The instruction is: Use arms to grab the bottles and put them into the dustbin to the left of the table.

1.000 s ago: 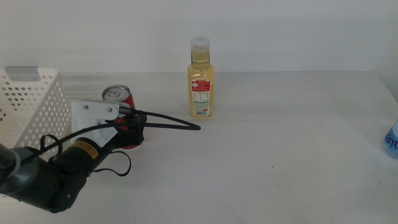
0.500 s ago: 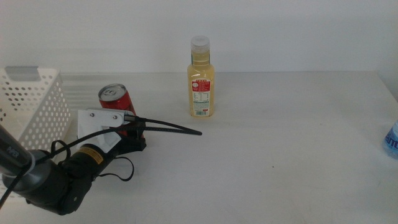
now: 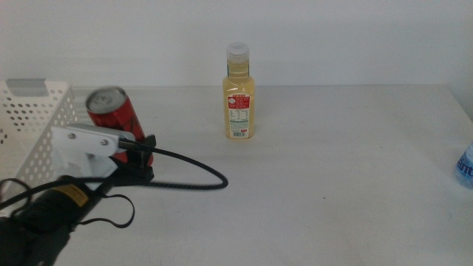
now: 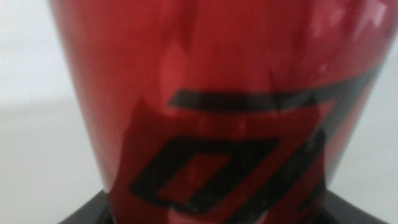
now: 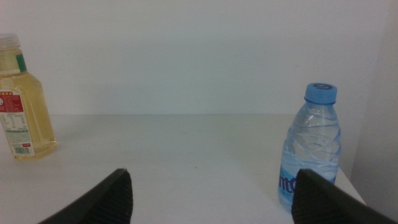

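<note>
1. The left gripper is clamping the red soda can and holding it tilted, its silver top leaning toward 11 o'clock in the middle view, right beside the dustbin at the table's 9 o'clock edge.
2. In the left wrist view the can is filling almost the whole picture, red with black markings, and only dark slivers of the jaws are showing on either side of it.
3. The yellow juice bottle is standing upright at about 12 o'clock on the table, well apart from the can.
4. The small water bottle is peeking in at the 3 o'clock edge, mostly cut off in the middle view.
5. The right gripper is waiting out of the middle view with its jaws spread wide and nothing between them; its wrist camera is showing the water bottle upright near one jaw and the juice bottle far off to the other side.
</note>
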